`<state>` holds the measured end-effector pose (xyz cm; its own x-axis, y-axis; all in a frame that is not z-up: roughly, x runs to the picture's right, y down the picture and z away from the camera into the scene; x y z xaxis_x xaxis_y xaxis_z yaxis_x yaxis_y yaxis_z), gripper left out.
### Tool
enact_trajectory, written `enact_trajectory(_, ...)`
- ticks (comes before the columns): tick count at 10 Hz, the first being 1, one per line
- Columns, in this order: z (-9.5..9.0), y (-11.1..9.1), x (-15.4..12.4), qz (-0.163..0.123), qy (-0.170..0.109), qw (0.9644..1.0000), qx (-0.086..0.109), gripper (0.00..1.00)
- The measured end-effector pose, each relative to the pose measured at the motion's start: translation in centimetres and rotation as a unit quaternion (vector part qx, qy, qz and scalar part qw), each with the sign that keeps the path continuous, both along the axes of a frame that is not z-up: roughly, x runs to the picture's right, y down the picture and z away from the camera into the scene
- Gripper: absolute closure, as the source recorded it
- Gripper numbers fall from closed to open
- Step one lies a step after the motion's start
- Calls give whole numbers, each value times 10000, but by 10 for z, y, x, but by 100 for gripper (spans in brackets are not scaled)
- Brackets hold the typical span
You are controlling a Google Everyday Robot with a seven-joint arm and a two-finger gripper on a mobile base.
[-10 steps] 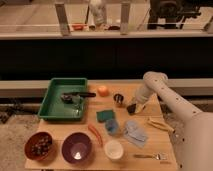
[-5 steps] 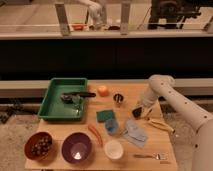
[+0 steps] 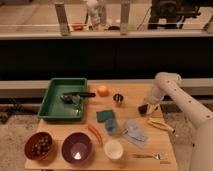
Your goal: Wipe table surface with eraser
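The gripper (image 3: 145,107) was down at the right side of the table surface (image 3: 132,92), on or just above a small blackish block, the eraser (image 3: 142,110). The claw was shut, but whether empty or clamped on that block could not be told. The white arm (image 3: 186,103) came in from the lower right, rose to a rounded joint near the table's far right corner, then bent down and left to the claw.

One eraser lay there, to the right of the one small dark cup (image 3: 118,99). One orange fruit (image 3: 102,90) sat left of the cup. One green tray (image 3: 46,101) filled the far left corner, with one dark utensil (image 3: 75,95) inside.

Nearer the middle lay one teal sponge (image 3: 105,115), one small blue item (image 3: 112,126) and one grey-blue cloth (image 3: 135,131). One yellowish item (image 3: 160,124) lay below the eraser.

Along the near edge stood two bowls, one brown (image 3: 28,144) holding dark pieces and one purple (image 3: 65,142), then one white cup (image 3: 114,149) and one fork (image 3: 150,156). One reddish stick (image 3: 95,134) lay between the purple bowl and the white cup.
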<state>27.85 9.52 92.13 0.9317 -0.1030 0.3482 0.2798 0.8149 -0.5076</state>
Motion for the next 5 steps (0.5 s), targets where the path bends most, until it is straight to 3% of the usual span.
enact_trajectory(2,19,-11,0,71,-10,10000,-9,100)
enact_trajectory(5,31,-17,-38,-9,-213,9998,-26,100)
